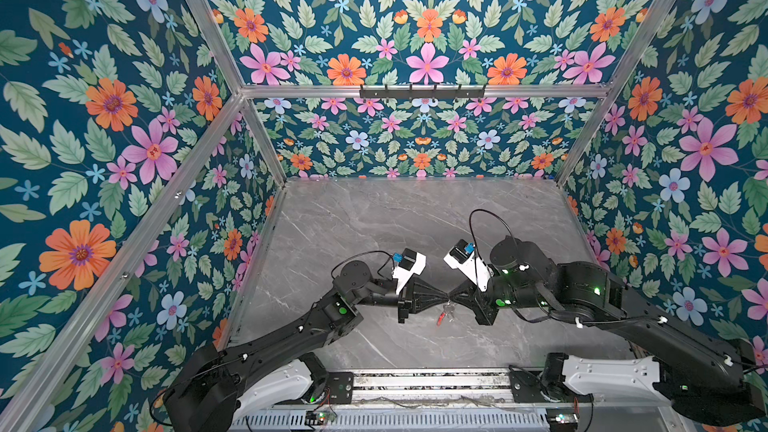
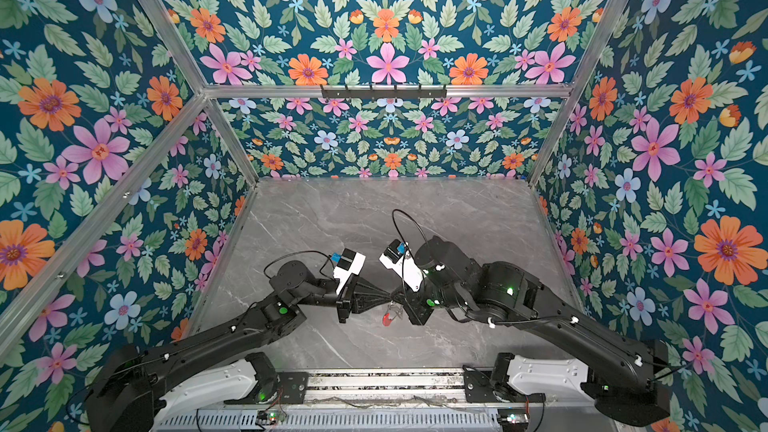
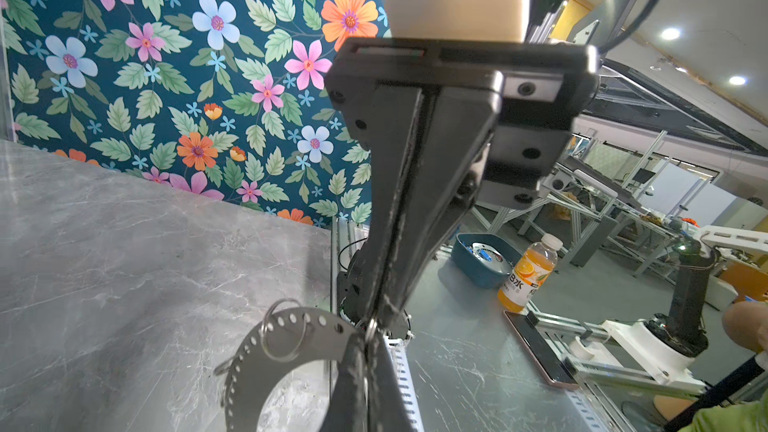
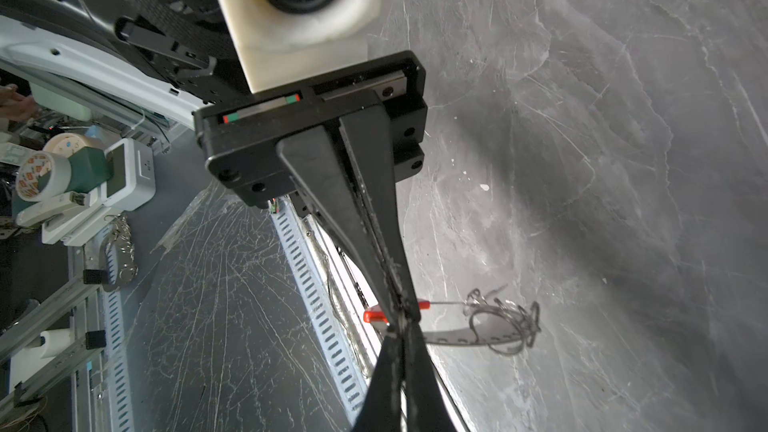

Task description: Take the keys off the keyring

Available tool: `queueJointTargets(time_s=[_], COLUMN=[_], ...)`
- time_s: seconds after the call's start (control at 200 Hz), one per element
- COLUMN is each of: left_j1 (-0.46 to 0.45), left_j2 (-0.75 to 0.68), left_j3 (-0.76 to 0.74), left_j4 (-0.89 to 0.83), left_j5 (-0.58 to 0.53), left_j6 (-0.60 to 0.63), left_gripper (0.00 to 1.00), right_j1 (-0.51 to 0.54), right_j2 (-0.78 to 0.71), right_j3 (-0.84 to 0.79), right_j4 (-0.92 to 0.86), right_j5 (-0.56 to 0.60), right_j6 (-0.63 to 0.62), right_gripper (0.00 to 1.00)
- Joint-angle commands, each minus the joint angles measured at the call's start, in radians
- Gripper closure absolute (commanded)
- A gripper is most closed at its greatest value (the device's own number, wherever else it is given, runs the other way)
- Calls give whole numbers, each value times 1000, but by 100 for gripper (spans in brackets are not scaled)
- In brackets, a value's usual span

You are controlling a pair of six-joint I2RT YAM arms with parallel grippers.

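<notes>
In both top views my two grippers meet tip to tip above the marble table (image 1: 374, 234). The left gripper (image 1: 445, 297) (image 3: 365, 344) is shut, and so is the right gripper (image 1: 453, 297) (image 4: 401, 328). Both pinch the keyring (image 4: 457, 336), a grey perforated metal arc with a red sleeve (image 4: 374, 315) (image 2: 387, 318). It hangs under the tips, off the table. A tangle of small silvery rings and keys (image 4: 507, 313) (image 1: 449, 308) dangles from the arc. In the left wrist view a split ring (image 3: 284, 332) is threaded through the arc (image 3: 253, 363).
Floral walls close the cell on three sides, with a black hook rack (image 1: 422, 91) on the back rail. The arms' base rail (image 1: 428, 380) runs along the front edge. Beyond it stand an orange drink bottle (image 3: 528, 272), a blue tray (image 3: 478, 259) and a phone (image 3: 536, 347).
</notes>
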Motion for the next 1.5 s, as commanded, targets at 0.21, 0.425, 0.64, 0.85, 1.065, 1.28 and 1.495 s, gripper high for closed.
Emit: queueJointTargets(time_s=[0.21, 0.425, 0.64, 0.85, 1.065, 1.28, 1.495], left_j1=[0, 0, 0, 0, -1, 0, 0], left_j2=[-37, -34, -30, -35, -48, -43, -40], left_j3=[-66, -79, -94, -102, -126, -157, -158], left_j4=[270, 307, 359, 379, 421, 529, 559], left_j5=[-174, -188, -174, -162, -186, -199, -173], left_j6=[-126, -152, -171, -178, -184, -199, -209], left_gripper=[100, 100, 100, 100, 100, 100, 100], right_j1=[0, 0, 1, -6, -12, -12, -12], right_j2=[-273, -303, -261, -228, -254, -295, -292], right_j3=[-288, -364, -350, -341, -363, -445, -480], right_j4=[489, 607, 614, 622, 619, 697, 697], right_j5=[71, 20, 28, -11, 9, -103, -134], right_j6=[-6, 6, 23, 41, 38, -5, -37], right_gripper=[53, 52, 59, 64, 59, 73, 63])
